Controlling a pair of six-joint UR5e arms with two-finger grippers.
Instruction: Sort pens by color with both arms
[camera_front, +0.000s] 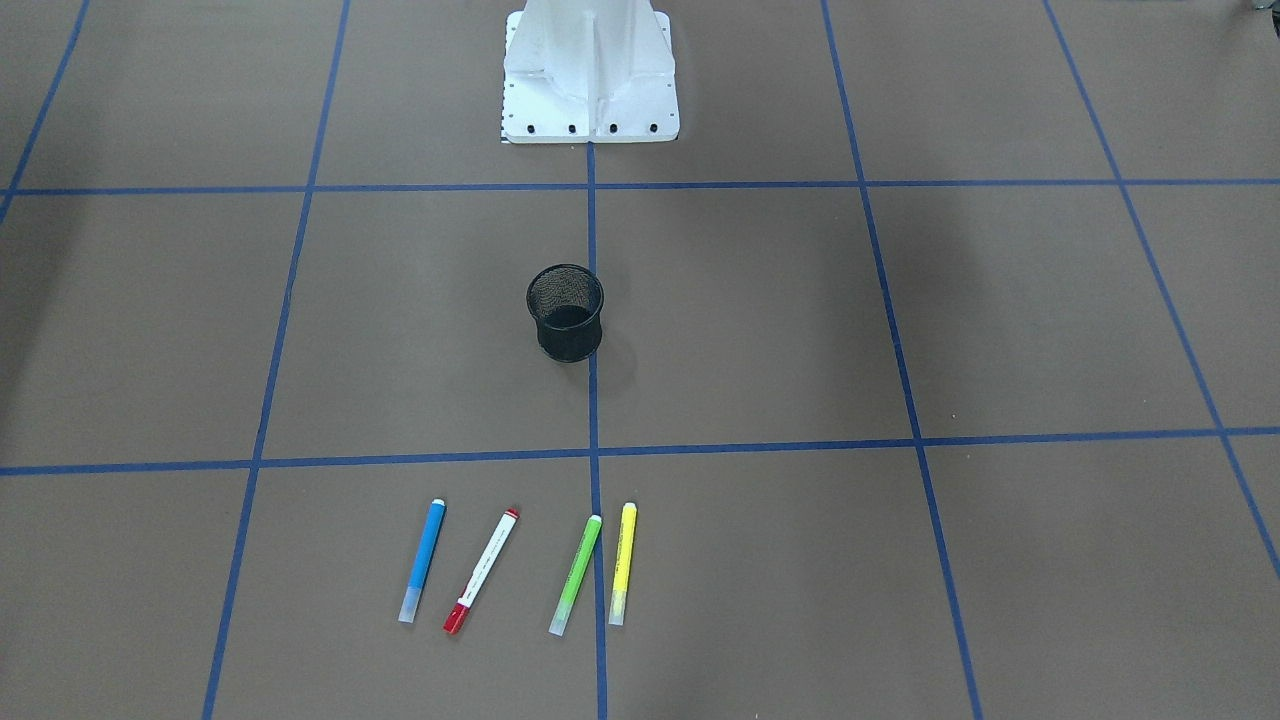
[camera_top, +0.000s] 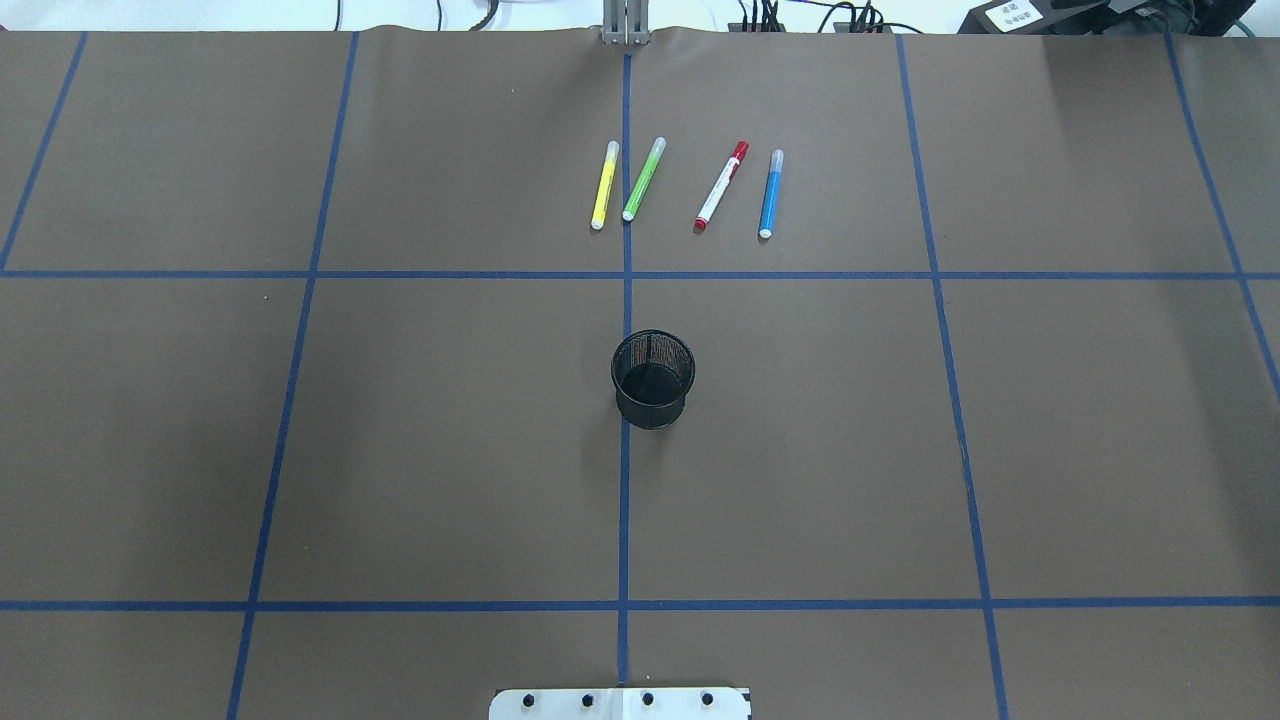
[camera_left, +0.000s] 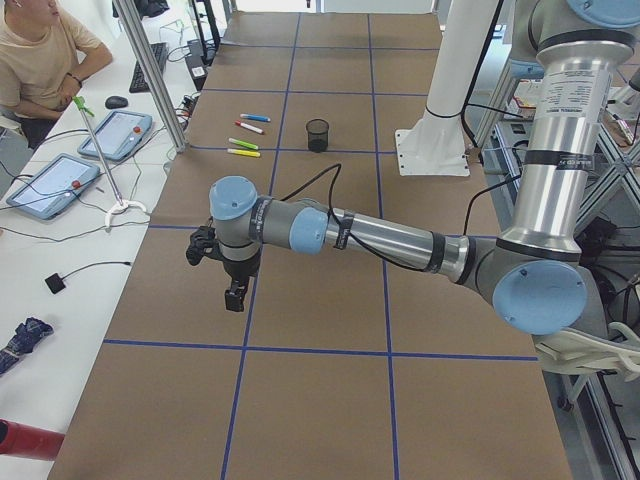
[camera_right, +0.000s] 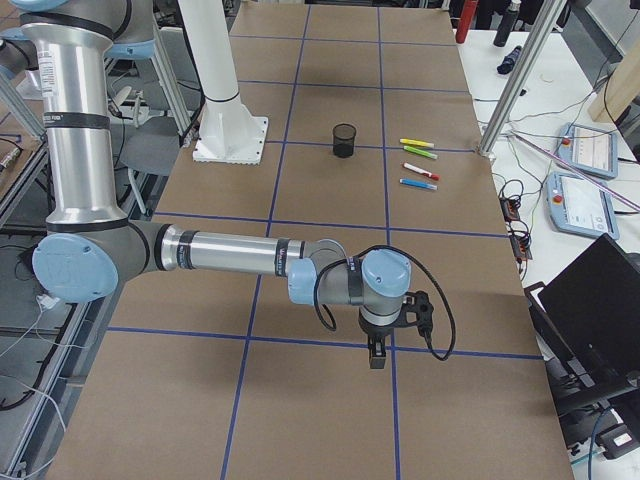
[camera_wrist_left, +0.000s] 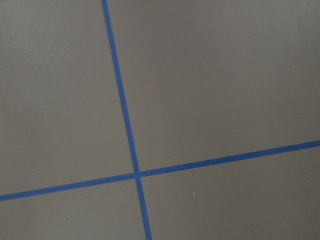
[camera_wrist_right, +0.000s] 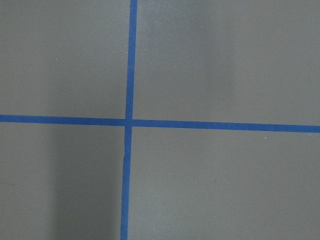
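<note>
over the brown desk (camera_top: 400, 450) hang the left arm (camera_left: 380, 235) and right arm (camera_right: 230, 255); i cannot tell whether either's jaws are apart or together. the mesh cup (camera_top: 652, 378) stands well apart from both jaws; so does the row of yellow pen (camera_top: 604, 185), green pen (camera_top: 643, 180), red-ended pen (camera_top: 721, 186), blue pen (camera_top: 770, 193).

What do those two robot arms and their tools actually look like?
The left arm and right arm are silver-grey tubes with round light-blue joint caps and black bands. A black cable loops along each to a small black tool: left tool, right tool.
</note>
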